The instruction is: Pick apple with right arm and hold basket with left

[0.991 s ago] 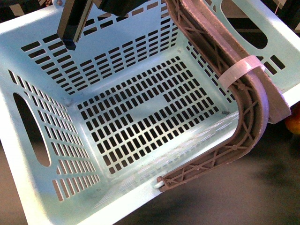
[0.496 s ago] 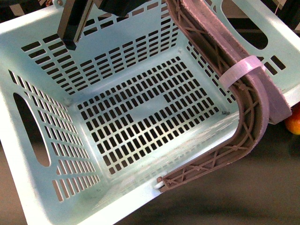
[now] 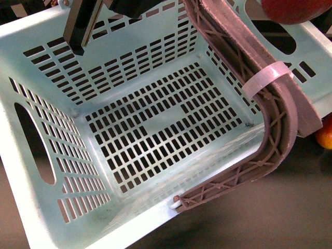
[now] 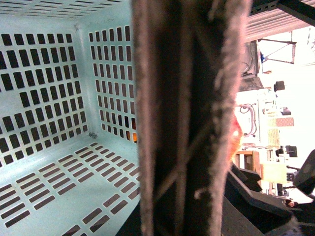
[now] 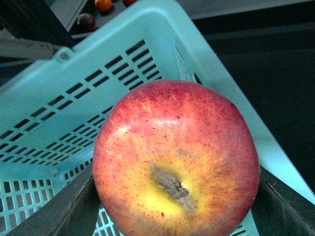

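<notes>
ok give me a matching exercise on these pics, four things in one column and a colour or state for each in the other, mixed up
Things
1. apple
2. basket
3. handles
4. tie

Colours and states
a. pale pink-lilac, wrapped round both handles
b. pale mint, slotted walls and floor, nothing lying inside
c. red with a yellowish patch, held in the right gripper
d. brownish-mauve, curved, lying across the basket's right side in the front view

Pairs: 1-c, 2-b, 3-d, 4-a
</notes>
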`<state>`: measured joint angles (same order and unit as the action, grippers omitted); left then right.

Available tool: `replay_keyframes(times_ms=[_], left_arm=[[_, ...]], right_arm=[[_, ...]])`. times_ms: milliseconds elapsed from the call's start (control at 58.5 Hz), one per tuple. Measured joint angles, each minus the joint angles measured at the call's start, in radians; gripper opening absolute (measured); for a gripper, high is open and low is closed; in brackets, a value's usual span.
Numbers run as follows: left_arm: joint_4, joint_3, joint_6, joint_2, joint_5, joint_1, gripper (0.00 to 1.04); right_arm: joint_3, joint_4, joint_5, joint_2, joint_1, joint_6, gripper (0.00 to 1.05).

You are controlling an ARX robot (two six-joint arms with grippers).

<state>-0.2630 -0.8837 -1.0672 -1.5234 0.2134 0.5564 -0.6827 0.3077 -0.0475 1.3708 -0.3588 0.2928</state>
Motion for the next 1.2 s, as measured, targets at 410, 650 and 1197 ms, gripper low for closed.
replay_keyframes(times_ms=[410,650,1197], left_arm=[[0.0,0.002,0.004,-0.004,0.003,0.001,0.06],[0.0,0.002,0.007,-0.004,-0.006,-0.002,0.06],[0.0,0.002,0.003,-0.004,-0.003,0.0,0.06]], right_arm=[[0.027,-0.014,-0.106,-0.092,0.015,0.019,0.96],[0.097,-0.044,-0.279,-0.277,0.078,-0.064,0.95],[0.518,0.322,-0.058,-0.571,0.247,-0.288,0.02]])
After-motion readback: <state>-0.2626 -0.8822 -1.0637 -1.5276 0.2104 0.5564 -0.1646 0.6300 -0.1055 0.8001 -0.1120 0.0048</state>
